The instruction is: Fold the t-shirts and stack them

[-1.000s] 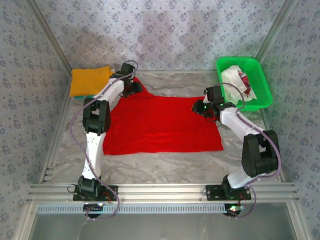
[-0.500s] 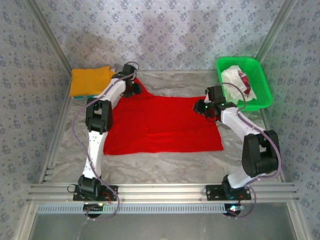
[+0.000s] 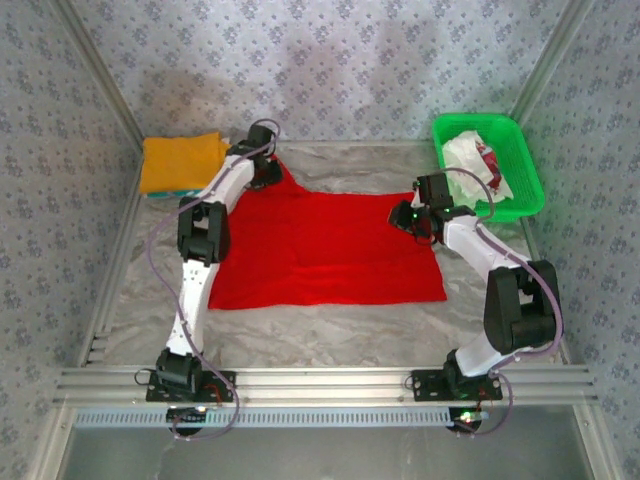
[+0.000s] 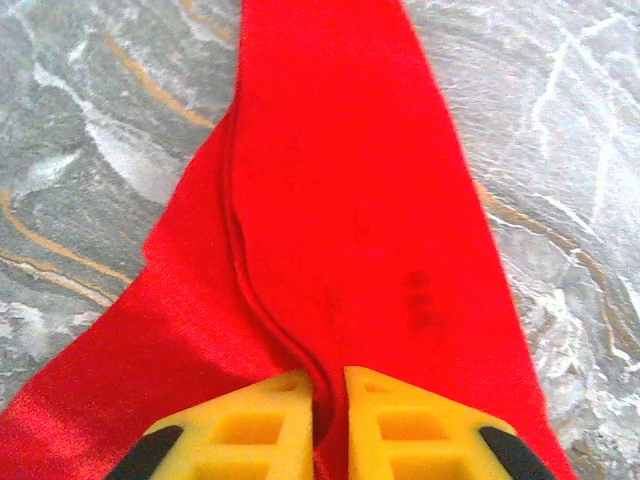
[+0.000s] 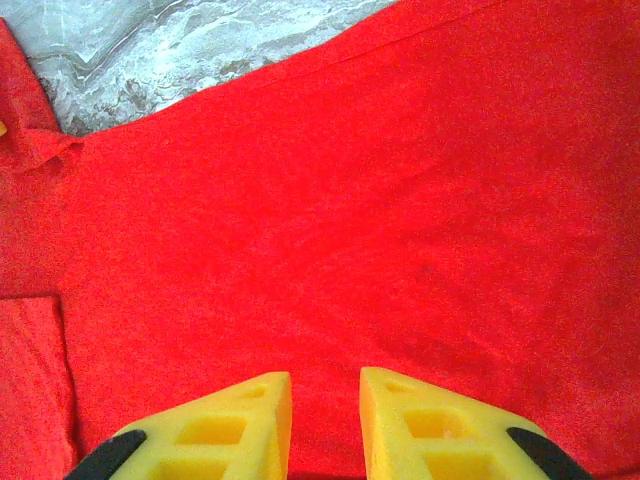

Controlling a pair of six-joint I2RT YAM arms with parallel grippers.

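The red t-shirt (image 3: 330, 250) lies spread flat in the middle of the table. My left gripper (image 3: 266, 172) is at its far left corner. In the left wrist view the left gripper (image 4: 328, 385) is shut on a raised ridge of the red t-shirt (image 4: 340, 200). My right gripper (image 3: 406, 214) sits at the shirt's far right corner. In the right wrist view the right gripper (image 5: 325, 392) stands narrow, with nothing between its fingers, above the red cloth. A folded orange-yellow t-shirt (image 3: 180, 160) lies at the far left. A white t-shirt with red marks (image 3: 474, 160) is in the basket.
The green mesh basket (image 3: 530, 185) stands at the far right corner. A teal edge (image 3: 160, 193) shows under the orange-yellow shirt. Patterned walls and metal frame rails close in the table on three sides. Grey marbled table surface (image 3: 330, 330) lies bare in front of the red shirt.
My left gripper has shifted slightly farther along the shirt's far left corner and closed on the cloth. The right arm has not moved.
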